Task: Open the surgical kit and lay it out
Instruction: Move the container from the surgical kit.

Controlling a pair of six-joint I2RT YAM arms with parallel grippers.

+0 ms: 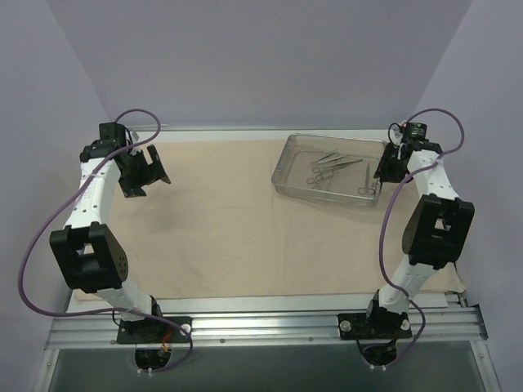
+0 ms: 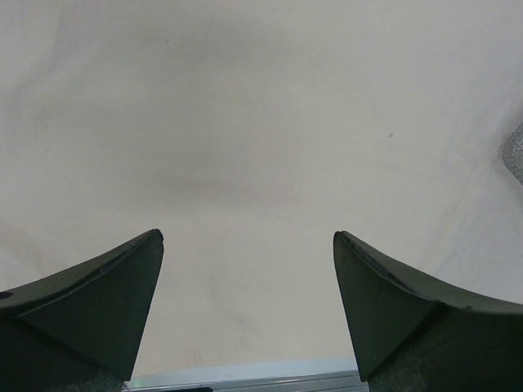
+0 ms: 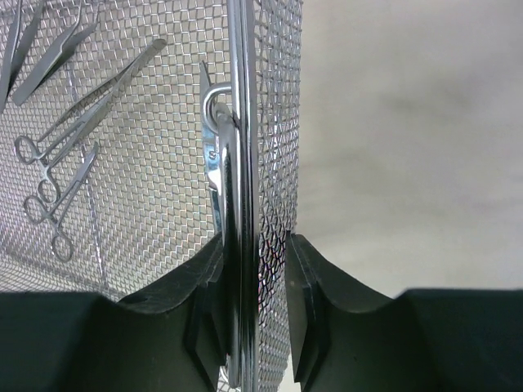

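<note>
Top view: cloth [image 1: 212, 220] is spread flat over most of the counter. Mesh tray [image 1: 283, 173] sits on it near the far right corner. The instruments [image 1: 327, 167] are inside it, none laid out yet. Left end effector [image 1: 143, 173] hovers near the far left corner, holding nothing. Right end effector [image 1: 384, 167] is at the tray's right end.

Left wrist: fingers [image 2: 98, 314] are spread wide, with only bare cloth [image 2: 261, 122] below.

Right wrist: end effector [image 3: 255, 273] is narrow, pinching the tray's end wall [image 3: 278, 98] beside the handle [image 3: 214, 122]. The instruments [image 3: 53, 184] lie loose on the mesh.

Risks: the grip is one-sided, so a lift likely tips the tray and slides the instruments. Dragging it would bunch the cloth. The thin wire could slip from the pads.
</note>
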